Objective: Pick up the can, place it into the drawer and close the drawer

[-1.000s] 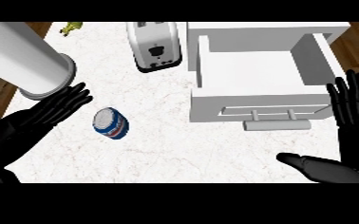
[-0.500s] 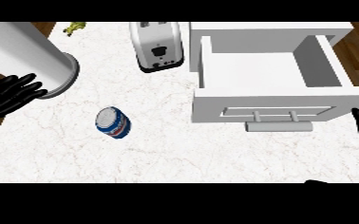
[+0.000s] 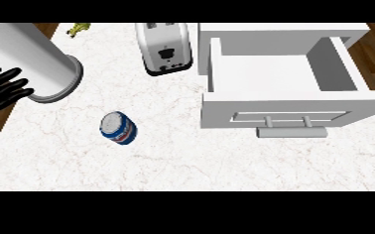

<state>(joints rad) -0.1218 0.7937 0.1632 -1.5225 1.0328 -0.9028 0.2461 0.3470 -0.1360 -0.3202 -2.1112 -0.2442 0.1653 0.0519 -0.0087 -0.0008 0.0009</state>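
While only the left hand (image 3: 10, 85) shows, tucked at the left edge of the head view, its black fingers lie spread and fairly straight, pointing in toward the counter and holding nothing. They sit just beside the big grey cylinder (image 3: 35, 59), right at its lower rim, and I can't tell whether they touch it. The right hand is nowhere to be seen.

Out from those fingers, the cylinder leans across the upper left corner, its open rim facing down toward the marble counter (image 3: 183, 158). Below it and to the right, well apart from the hand, there's the can (image 3: 118, 128): blue sides, a white and red band, silver top, tilted on the bare stone with nothing touching it.

Farther right, the white toaster (image 3: 165, 48) stands near the back edge, its slots up top and a dark lever on its face. Just beside it sits the drawer (image 3: 282, 87), pulled wide open, white walls, pale floor, nothing showing inside. Its front panel faces us with a bar handle (image 3: 289, 121) across it.

Up at the back left, a small yellow-green thing (image 3: 78, 28) pokes in at the counter's edge, too small to make out.
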